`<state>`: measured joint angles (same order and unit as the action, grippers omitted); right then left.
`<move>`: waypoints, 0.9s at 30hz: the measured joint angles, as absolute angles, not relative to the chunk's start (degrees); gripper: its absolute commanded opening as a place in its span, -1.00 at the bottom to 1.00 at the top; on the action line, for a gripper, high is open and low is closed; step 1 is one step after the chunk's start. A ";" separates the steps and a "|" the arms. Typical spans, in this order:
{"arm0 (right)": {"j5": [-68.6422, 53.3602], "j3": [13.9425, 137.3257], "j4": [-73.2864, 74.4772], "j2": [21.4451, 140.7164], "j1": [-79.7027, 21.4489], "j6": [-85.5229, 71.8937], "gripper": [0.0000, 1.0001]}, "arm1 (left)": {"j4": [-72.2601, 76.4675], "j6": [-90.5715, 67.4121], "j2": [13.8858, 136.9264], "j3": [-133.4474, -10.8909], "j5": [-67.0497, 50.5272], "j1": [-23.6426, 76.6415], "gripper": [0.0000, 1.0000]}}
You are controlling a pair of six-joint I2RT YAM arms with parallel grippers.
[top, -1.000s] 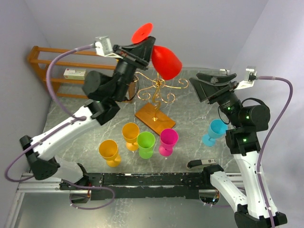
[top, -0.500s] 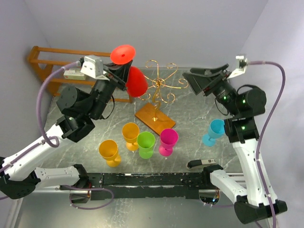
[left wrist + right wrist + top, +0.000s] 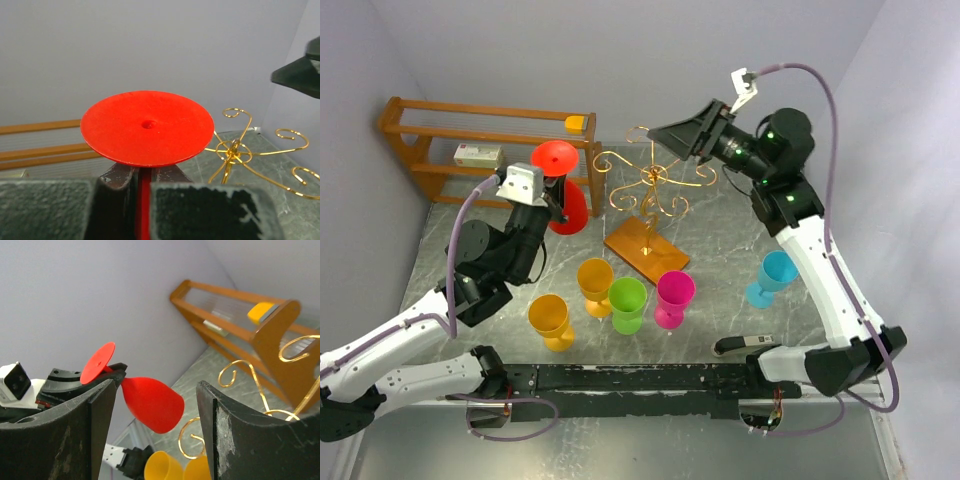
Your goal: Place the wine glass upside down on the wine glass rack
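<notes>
Left wrist: claw tight on glass

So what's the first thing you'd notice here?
The bright red wine glass, held by its stem with its foot uppermost in the left gripper, just left of the gold wine glass rack in mid-table. Next, the row of coloured glasses standing upright in front of the rack, and a blue glass off to the right.

We are looking at a grey marbled table carrying the wine glass rack, a wooden shelf and five coloured glasses.
</notes>
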<state>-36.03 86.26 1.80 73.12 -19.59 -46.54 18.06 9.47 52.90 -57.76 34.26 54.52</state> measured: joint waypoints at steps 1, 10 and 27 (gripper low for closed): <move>-35.53 86.98 2.37 74.28 -20.80 -46.89 0.31 | 18.22 9.72 52.25 -56.88 34.48 54.52 -0.86; -30.52 94.78 5.10 82.30 -31.86 -50.43 0.29 | 19.09 10.55 49.10 -52.01 34.44 54.52 -0.86; -25.71 96.66 12.21 87.90 -41.43 -51.55 -0.08 | 21.69 10.20 51.18 -49.50 33.12 54.52 -0.86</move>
<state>-25.71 96.66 12.21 87.90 -41.43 -51.55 21.69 10.20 51.18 -49.50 33.12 54.52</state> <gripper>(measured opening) 0.487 0.121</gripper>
